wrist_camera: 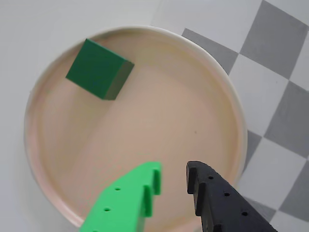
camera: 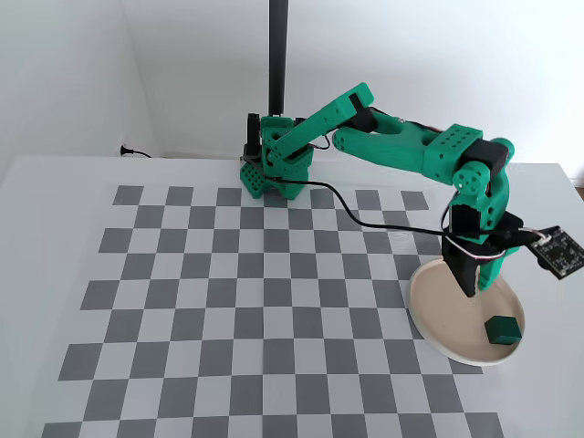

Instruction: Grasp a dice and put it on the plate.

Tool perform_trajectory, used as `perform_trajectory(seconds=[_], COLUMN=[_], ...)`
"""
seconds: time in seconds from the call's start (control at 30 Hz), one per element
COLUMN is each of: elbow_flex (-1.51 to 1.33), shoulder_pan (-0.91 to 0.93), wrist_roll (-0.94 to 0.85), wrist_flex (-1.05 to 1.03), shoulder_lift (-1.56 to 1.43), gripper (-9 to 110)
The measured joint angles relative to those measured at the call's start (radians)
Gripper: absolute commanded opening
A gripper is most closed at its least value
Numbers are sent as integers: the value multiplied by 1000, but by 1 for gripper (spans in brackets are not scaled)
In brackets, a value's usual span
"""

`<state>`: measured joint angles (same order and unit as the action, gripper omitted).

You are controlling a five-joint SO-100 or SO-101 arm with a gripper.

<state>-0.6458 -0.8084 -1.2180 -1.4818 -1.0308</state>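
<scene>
Wrist view | dice (wrist_camera: 99,68) flat on plate (wrist_camera: 231,92), corner-on | tool (wrist_camera: 172,180) open, empty

The green arm (camera: 401,146) reaches out from its base, elbow raised and wrist bent straight down. Its gripper (wrist_camera: 173,181) points downward, one bright green finger (wrist_camera: 140,188) and one black finger (wrist_camera: 212,193) parted, nothing between them

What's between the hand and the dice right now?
Only bare plate in the wrist view; the open hand hangs apart from the dice.
</scene>
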Motion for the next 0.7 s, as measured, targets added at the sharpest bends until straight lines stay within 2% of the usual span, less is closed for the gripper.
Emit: perform_trajectory(seconds=[0.37, 0.57, 0.7], elbow_flex=[0, -61, -213], shoulder_pan=[3, 51, 57], wrist_roll=[9, 21, 44], wrist_flex=[-281, -298, -295], shoulder_lift=[-305, -502, -683], gripper=[-4, -4, -4])
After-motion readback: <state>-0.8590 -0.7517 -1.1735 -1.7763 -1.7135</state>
